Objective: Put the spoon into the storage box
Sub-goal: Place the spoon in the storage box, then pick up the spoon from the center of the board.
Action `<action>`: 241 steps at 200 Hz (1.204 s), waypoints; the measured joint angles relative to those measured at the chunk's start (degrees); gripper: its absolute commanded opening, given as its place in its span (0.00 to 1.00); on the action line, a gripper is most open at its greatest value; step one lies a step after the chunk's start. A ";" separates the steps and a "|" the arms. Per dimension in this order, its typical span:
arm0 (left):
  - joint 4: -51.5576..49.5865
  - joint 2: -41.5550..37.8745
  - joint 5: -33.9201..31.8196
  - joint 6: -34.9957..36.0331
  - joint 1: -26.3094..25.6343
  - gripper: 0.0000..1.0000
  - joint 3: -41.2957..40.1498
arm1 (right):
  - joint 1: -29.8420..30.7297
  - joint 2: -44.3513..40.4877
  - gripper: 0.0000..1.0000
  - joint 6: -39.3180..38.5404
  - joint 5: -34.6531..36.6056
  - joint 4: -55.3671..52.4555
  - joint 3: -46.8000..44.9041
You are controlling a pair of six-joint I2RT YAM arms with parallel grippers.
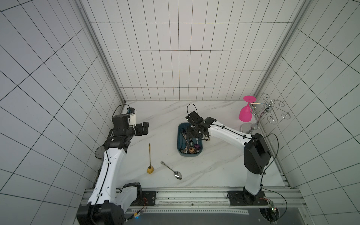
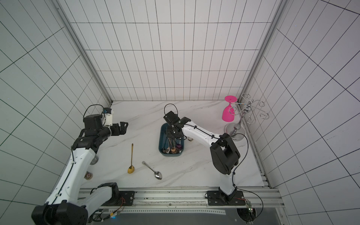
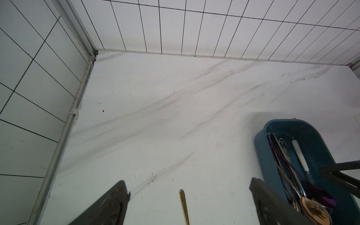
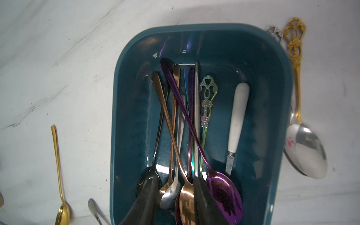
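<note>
Four spoons lie outside the storage box [image 1: 190,154], so your task looks partly done. Several spoons and a white-handled knife [image 4: 238,116] already sit inside the teal box, near the middle of the surface [image 1: 214,171]. Your right gripper [image 4: 176,187] hangs over the box, jaws narrowly parted, apparently clamping nothing. From above, a gold spoon [image 1: 149,155] lies at the box's 8 o'clock and a silver spoon [image 1: 171,170] at 7 o'clock. An ornate gold spoon [image 4: 295,58] and a large silver spoon [image 4: 305,153] rest just beside its 3 o'clock wall. Your left gripper [image 1: 145,128], at 9 o'clock, is wide and empty.
</note>
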 measured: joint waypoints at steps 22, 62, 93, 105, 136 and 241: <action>0.04 0.04 0.55 0.02 0.11 0.99 -0.52 | -0.46 -1.11 0.40 -2.32 2.93 -1.46 -0.07; 0.24 0.07 1.60 0.00 0.15 0.99 -0.63 | -4.28 -2.93 0.43 -6.86 5.73 -4.48 0.00; 0.26 0.07 2.03 0.00 0.15 0.99 -0.66 | -9.20 -3.28 0.44 -9.46 5.75 -5.95 0.00; 0.35 0.07 2.36 -0.02 0.15 0.99 -0.83 | -10.91 -3.28 0.45 -10.60 5.75 -6.10 0.00; 0.28 0.13 2.60 -0.17 0.15 0.99 -0.90 | -13.79 -3.17 0.48 -13.00 5.18 -7.37 0.63; 0.31 0.11 2.84 -0.20 0.15 0.99 -1.11 | -18.36 5.42 0.42 -17.09 0.50 -7.06 3.34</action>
